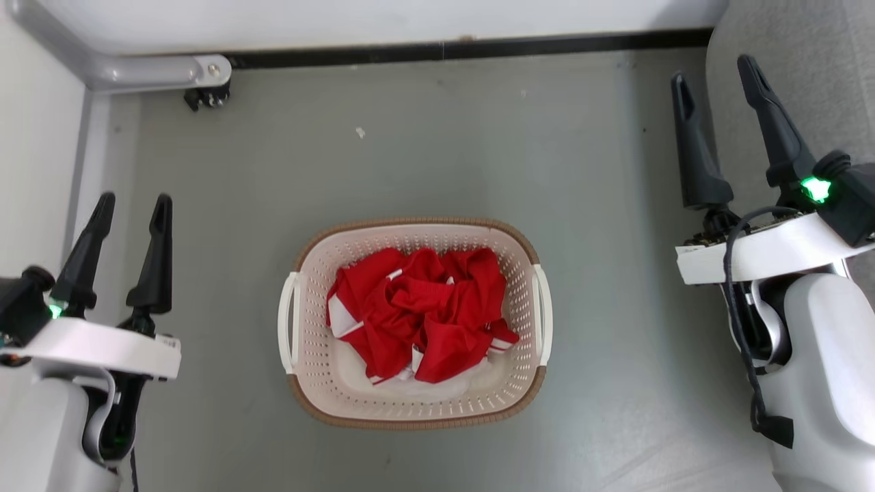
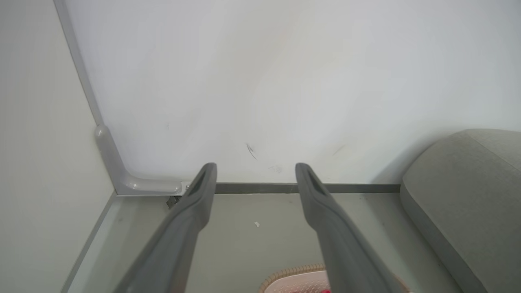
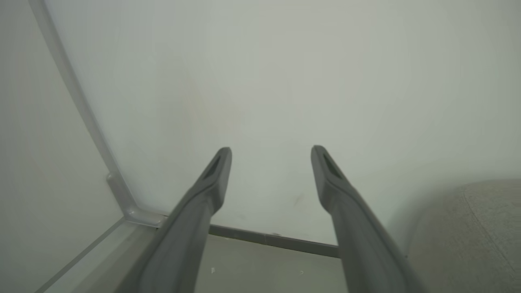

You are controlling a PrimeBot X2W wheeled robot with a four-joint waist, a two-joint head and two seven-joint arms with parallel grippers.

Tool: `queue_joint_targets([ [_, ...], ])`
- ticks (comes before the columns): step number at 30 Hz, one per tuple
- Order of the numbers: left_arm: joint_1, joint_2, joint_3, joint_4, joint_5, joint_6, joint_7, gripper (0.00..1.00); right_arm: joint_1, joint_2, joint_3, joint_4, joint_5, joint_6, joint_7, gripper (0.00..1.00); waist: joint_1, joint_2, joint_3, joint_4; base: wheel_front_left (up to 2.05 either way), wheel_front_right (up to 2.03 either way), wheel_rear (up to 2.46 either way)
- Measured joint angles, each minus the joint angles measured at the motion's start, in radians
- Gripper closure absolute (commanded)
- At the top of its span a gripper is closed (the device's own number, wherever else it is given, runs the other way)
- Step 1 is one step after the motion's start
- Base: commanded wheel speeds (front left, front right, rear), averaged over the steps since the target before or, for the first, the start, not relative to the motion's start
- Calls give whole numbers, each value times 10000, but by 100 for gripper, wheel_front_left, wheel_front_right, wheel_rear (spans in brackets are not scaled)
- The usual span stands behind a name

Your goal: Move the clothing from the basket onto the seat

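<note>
Red clothing (image 1: 422,311) with white trim lies crumpled in the cream basket (image 1: 311,396), which stands on the grey floor in the middle of the head view. A strip of the basket rim (image 2: 285,272) shows at the bottom of the left wrist view. The grey seat (image 1: 806,75) is at the far right, also seen as a rounded seat cushion (image 2: 468,195) and a seat edge (image 3: 476,236). My left gripper (image 1: 133,205) hangs open at the left, well clear of the basket. My right gripper (image 1: 714,78) stands open at the upper right, by the seat. Both left gripper (image 2: 255,167) and right gripper (image 3: 270,151) hold nothing.
A white wall with a dark skirting (image 1: 478,48) closes the far side. A grey corner fitting (image 1: 157,72) sits at the upper left beside a side wall (image 1: 34,137). Grey floor (image 1: 615,239) surrounds the basket.
</note>
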State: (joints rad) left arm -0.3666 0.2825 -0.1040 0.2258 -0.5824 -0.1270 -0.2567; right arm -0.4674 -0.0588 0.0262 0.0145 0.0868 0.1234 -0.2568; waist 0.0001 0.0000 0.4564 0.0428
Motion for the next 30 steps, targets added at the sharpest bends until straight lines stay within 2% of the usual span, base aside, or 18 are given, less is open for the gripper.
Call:
queue_joint_targets([
  [30, 3022, -376, 1072, -472, 1078, 0, 0, 0, 2226, 75, -633, 261, -84, 0, 2, 0, -1, 0, -2768, -90, 0, 0, 0],
])
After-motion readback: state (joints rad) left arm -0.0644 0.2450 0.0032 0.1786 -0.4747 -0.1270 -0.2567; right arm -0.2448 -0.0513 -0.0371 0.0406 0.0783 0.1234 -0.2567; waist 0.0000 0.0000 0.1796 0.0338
